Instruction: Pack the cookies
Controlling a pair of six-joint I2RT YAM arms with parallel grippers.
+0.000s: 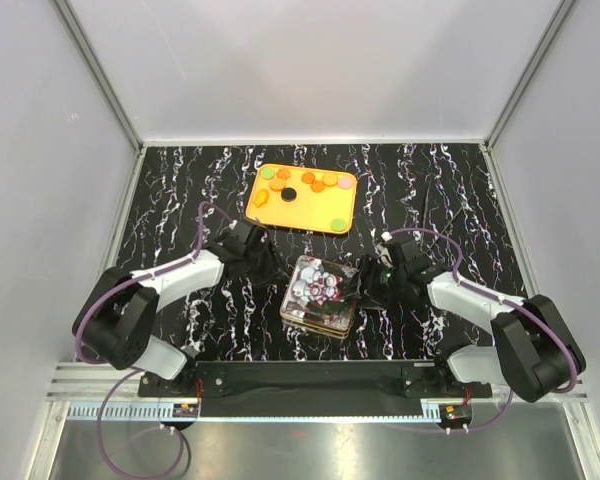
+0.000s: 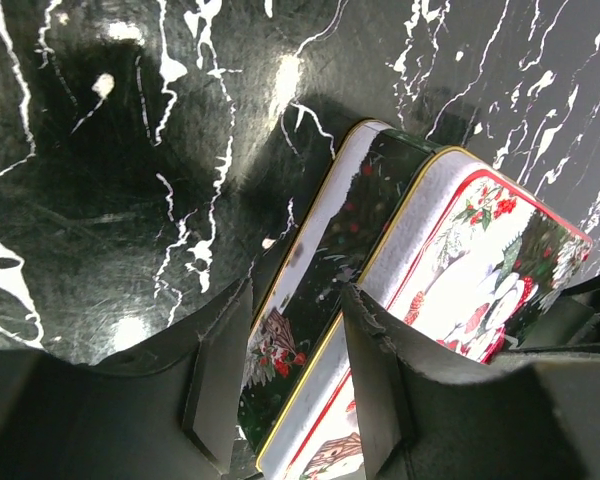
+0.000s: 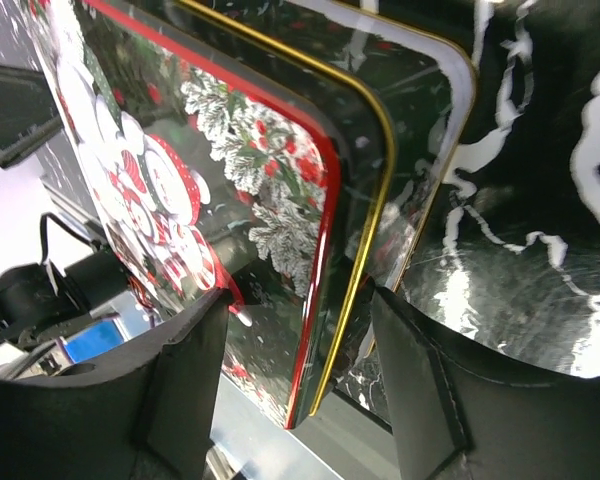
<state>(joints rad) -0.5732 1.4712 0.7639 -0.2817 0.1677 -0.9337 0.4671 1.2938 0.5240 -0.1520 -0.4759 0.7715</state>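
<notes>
The cookies (image 1: 310,182), orange, green, pink and one black, lie on an orange tray (image 1: 310,213) at the back. A Christmas tin (image 1: 320,295) with a snowman lid stands at mid table. My left gripper (image 1: 271,270) is at the tin's left side. In the left wrist view its jaws (image 2: 295,395) stand open astride the lid's edge (image 2: 420,235), one finger (image 2: 380,390) over the lid. My right gripper (image 1: 364,283) is at the tin's right side. Its jaws (image 3: 300,395) stand open astride the lid's red rim (image 3: 325,250) and the tin's gold rim (image 3: 380,200).
The black marbled table (image 1: 180,200) is walled in by white panels on three sides. The tray lies just behind the tin. The arms' bases and a metal rail (image 1: 310,400) run along the near edge.
</notes>
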